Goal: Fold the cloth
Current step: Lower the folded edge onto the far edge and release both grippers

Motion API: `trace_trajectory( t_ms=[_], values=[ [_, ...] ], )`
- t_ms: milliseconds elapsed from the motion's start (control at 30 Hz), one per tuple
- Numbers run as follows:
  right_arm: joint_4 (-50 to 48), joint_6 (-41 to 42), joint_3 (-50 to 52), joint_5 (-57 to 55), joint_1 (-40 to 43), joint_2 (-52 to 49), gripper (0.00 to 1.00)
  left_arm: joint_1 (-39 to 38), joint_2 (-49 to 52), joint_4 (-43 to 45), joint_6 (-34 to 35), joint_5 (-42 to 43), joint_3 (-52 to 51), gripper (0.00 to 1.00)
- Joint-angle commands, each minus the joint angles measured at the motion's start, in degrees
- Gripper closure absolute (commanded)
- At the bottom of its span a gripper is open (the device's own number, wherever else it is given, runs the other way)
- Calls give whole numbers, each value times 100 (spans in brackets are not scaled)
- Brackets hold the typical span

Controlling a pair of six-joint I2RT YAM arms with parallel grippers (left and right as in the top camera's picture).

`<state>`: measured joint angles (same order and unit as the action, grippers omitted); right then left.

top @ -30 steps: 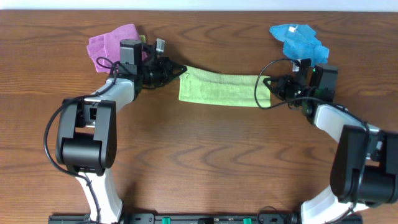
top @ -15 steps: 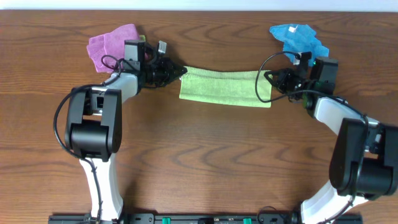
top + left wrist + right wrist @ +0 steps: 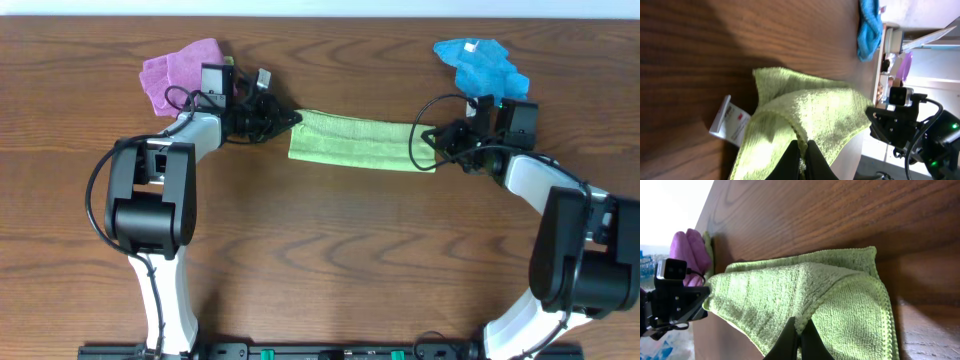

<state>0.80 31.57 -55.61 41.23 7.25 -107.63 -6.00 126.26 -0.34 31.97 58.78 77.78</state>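
You have the cloth (image 3: pixel 360 140) as a long strip running left-right across the far middle of the table (image 3: pixel 320 260), left gripper (image 3: pixel 294 119) pinched shut on its left end, right gripper (image 3: pixel 427 139) clamped on its right end, both equally near.

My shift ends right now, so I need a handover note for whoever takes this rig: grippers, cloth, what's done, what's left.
The left gripper is shut on the cloth at its left end.
The right gripper is shut on its right end.
The cloth is a narrow, layered strip stretched between them; the purple-pink cloth and the blue cloth lie apart from it.
Done: folded lengthwise at least once.
Left: probably let go of the two ends.
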Motion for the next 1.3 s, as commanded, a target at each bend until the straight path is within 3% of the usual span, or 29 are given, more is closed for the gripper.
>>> trace_trajectory(
  t_ms=[0, 367, 400, 433, 500, 533, 567, 733, 800, 1033, 1167, 1267],
  values=[
    [31, -146, -96, -79, -52, -70, 99, 24, 31, -138, -256, 74, 116, 94],
    [306, -275, -96, -293, -52, -70, 98, 24, 31, -157, -284, -118, 116, 94],
    [304, -278, -96, -306, -52, -70, 91, 26, 31, -155, -284, -116, 116, 91],
    [306, -275, -96, -350, -52, -70, 72, 26, 31, -153, -286, -116, 116, 65],
    [286, -275, -96, -352, -52, -70, 52, 35, 31, -146, -286, -114, 116, 15],
    [280, -275, -96, -352, -52, -70, 42, 37, 31, -131, -286, -111, 116, 5],
    [264, -275, -96, -352, -52, -70, 30, 37, 31, -109, -289, -114, 116, 5],
    [199, -275, -98, -350, -17, -70, 7, 66, 31, -70, -284, -50, 151, 5],
    [192, -273, -116, -341, 37, -70, 3, 94, 28, -72, -284, 105, 197, 5],
    [509, -363, -586, 426, 269, -35, 9, 306, -153, -254, -400, 964, 527, 5],
    [1598, -1038, -887, 203, 269, 186, 12, 258, -656, -1263, -1401, 699, 527, 5],
    [2321, -1419, -940, -291, 278, 595, 26, 151, -1200, -2337, -2302, 214, 525, 5]
  ],
)
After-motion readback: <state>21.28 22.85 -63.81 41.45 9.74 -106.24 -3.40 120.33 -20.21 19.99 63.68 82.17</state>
